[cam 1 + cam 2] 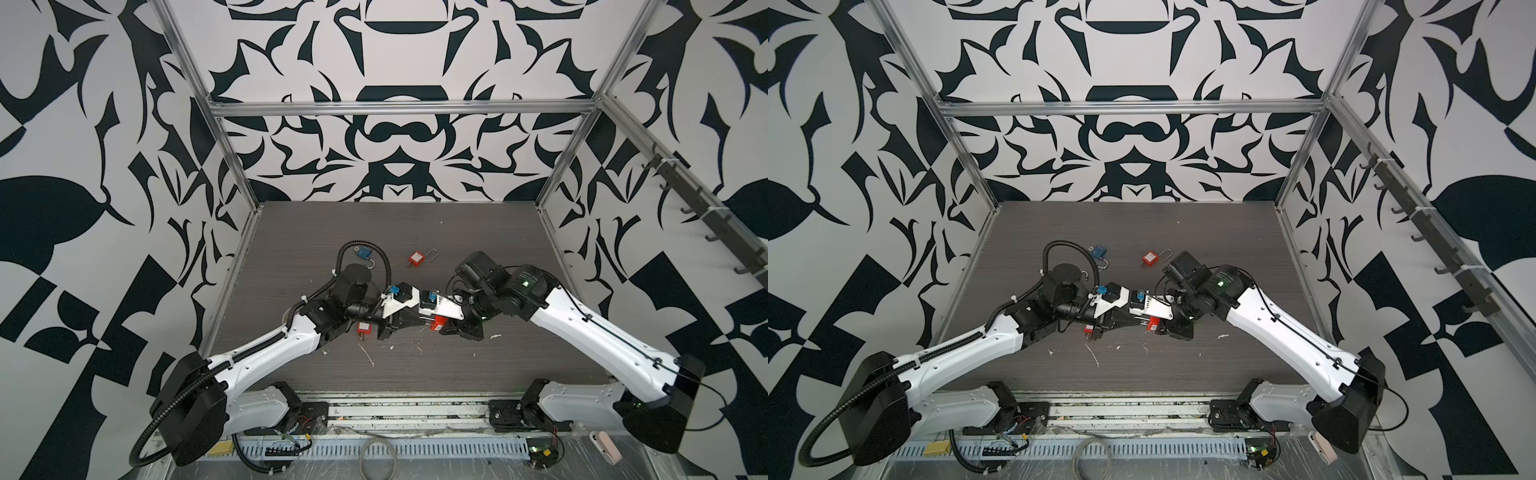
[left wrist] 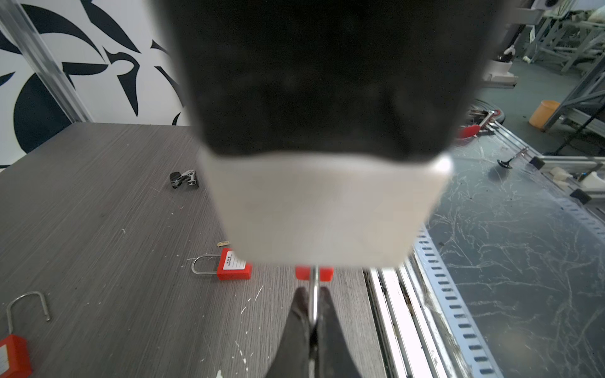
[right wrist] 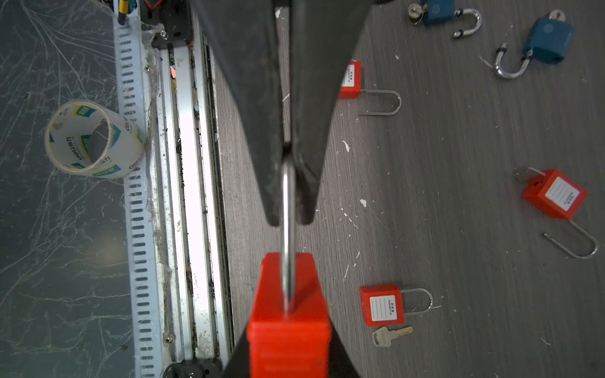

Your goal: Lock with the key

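Now, take the scene from the big things down. The grey tabletop [image 1: 415, 232] carries several spare padlocks, and your left arm [image 1: 270, 345] and right arm [image 1: 602, 328] meet nose to nose over its near middle. Between them they share one red padlock [image 3: 288, 327], which seems to be raised off the surface.

Your right gripper [image 3: 288, 350] is clamped on the red body. Your left gripper [image 2: 312, 314] is clenched tight on the steel shackle [image 3: 288, 239], with its fingers pinching over the bend.

The step in hand looks like seating that shackle in the body. Push straight along the shackle's own line toward the body and hold the right wrist steady as the anvil. Avoid any twist, since thin round steel will probably roll or slip between flat fingers.

Both wrist views show the shackle edge-on. You cannot tell from them whether the free leg sits over its hole, so line it up before you press.

No key shows in this padlock, and the keyway end is hidden inside the right gripper. A loose key [image 3: 391, 335] lies just beside another red padlock [image 3: 381, 306] on the tabletop. If you need that key, release the shackle and go for it with the left gripper, so the body is never dropped.
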`<state>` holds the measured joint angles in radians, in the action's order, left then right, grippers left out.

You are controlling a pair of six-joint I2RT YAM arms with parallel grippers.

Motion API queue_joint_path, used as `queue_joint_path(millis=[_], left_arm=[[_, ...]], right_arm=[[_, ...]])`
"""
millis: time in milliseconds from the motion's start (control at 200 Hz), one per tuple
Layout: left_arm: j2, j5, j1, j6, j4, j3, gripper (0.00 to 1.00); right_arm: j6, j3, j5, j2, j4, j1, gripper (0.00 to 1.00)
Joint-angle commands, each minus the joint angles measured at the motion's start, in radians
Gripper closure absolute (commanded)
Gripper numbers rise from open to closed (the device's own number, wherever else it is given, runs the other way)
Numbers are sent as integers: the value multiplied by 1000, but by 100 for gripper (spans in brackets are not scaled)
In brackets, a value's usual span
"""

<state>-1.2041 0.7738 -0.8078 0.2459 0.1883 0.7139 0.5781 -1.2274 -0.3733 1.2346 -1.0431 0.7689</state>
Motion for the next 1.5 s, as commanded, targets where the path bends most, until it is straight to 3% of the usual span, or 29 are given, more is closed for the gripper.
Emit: queue_joint_path(millis=[0,145,305,425,775,1010,1275,1495], left_arm=[[-31,15,-50,-75,152,-36,100],[-8,-9,-48,-68,146,-53,100],[49,-13,-7,-51,93,-54,100],[95,6,43,-53,68,-56,100],[136,47,66,0,-33,-26,100],[133,62,65,4,-44,-1,100],[121,65,65,-16,-3,-6,100],[103,64,65,-36,33,-5,100]], right_arm=[[-67,-57,-143,3,373,12,90],[-26,-72,-127,10,348,12,88],[39,-90,-29,-14,172,10,57],[33,-94,16,-72,63,7,47],[-17,-129,112,-120,-130,-21,46],[-9,-160,113,-23,-186,-31,47],[-20,-99,73,11,-84,-32,48],[-60,33,280,-33,183,-31,48]])
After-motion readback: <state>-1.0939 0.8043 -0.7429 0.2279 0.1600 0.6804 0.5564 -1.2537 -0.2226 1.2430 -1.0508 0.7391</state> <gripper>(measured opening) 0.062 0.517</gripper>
